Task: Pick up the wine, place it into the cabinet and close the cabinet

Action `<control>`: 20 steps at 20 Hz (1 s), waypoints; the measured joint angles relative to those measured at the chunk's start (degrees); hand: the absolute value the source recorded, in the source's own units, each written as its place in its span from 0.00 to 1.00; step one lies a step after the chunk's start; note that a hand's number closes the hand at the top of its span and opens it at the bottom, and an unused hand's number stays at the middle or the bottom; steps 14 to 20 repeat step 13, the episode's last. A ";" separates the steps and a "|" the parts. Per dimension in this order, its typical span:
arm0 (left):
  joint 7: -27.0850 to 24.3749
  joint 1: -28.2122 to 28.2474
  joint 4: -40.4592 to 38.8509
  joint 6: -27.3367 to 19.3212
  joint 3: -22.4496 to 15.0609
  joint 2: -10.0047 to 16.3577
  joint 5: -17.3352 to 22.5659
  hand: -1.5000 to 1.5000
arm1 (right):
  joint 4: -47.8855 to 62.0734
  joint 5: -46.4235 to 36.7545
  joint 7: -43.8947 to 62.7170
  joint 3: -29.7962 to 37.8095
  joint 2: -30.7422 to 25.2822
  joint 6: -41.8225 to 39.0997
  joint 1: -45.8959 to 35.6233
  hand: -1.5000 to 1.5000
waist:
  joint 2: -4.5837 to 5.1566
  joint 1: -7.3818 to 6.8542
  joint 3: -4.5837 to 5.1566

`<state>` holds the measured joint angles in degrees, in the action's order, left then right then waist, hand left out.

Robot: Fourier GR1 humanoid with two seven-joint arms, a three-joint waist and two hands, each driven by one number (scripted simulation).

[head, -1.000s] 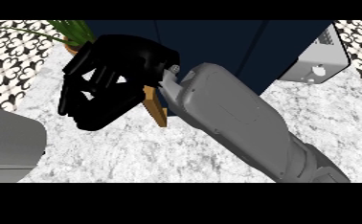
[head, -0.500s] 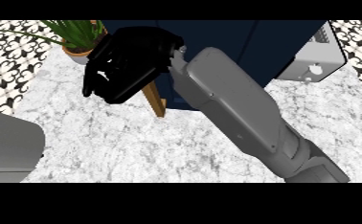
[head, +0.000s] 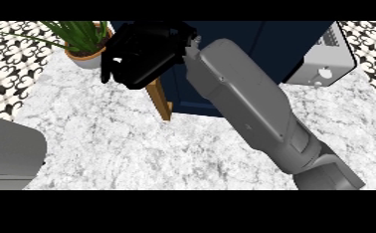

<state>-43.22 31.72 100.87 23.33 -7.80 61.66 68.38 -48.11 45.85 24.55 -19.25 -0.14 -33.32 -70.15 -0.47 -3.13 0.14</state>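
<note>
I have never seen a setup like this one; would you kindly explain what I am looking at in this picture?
There is one view, as from a humanoid robot's head, looking steeply down at a marble counter. The grey forearm at the lower right ends in the robot's black right hand, which is at a dark blue cabinet, above a tan strip that looks like its door's edge. A potted plant stands at the left, a pale appliance at the right. No wine bottle shows, so I cannot tell whether anything is held.

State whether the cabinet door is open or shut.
Open: the door's tan edge juts out from the navy cabinet, below the right hand.
</note>
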 measured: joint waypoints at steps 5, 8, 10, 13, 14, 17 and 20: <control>0.75 -0.66 0.23 -0.60 0.61 -0.84 -0.50 0.00 | 1.71 -2.26 -3.24 0.82 -0.40 -0.25 -0.13 1.00 | -0.29 -0.26 0.38; 1.03 -1.06 0.54 -1.05 0.91 -1.00 -1.12 0.00 | 1.62 -4.31 -6.06 0.92 -1.03 0.68 0.36 1.00 | -0.34 -0.54 0.75; 1.40 -1.37 0.70 -1.41 1.00 -0.96 -1.44 0.00 | 1.34 -5.19 -7.48 1.02 -1.36 1.25 0.80 1.00 | -0.39 -0.77 0.98; 1.52 -1.68 0.62 -1.49 1.11 -1.05 -2.25 0.00 | 1.07 -6.40 -9.41 0.93 -1.71 1.11 1.24 1.00 | -0.42 -0.93 1.12; 1.52 -1.68 0.62 -1.49 1.11 -1.05 -2.25 0.00 | 1.07 -6.40 -9.41 0.93 -1.71 1.11 1.24 1.00 | -0.42 -0.93 1.12; 1.52 -1.68 0.62 -1.49 1.11 -1.05 -2.25 0.00 | 1.07 -6.40 -9.41 0.93 -1.71 1.11 1.24 1.00 | -0.42 -0.93 1.12; 1.52 -1.68 0.62 -1.49 1.11 -1.05 -2.25 0.00 | 1.07 -6.40 -9.41 0.93 -1.71 1.11 1.24 1.00 | -0.42 -0.93 1.12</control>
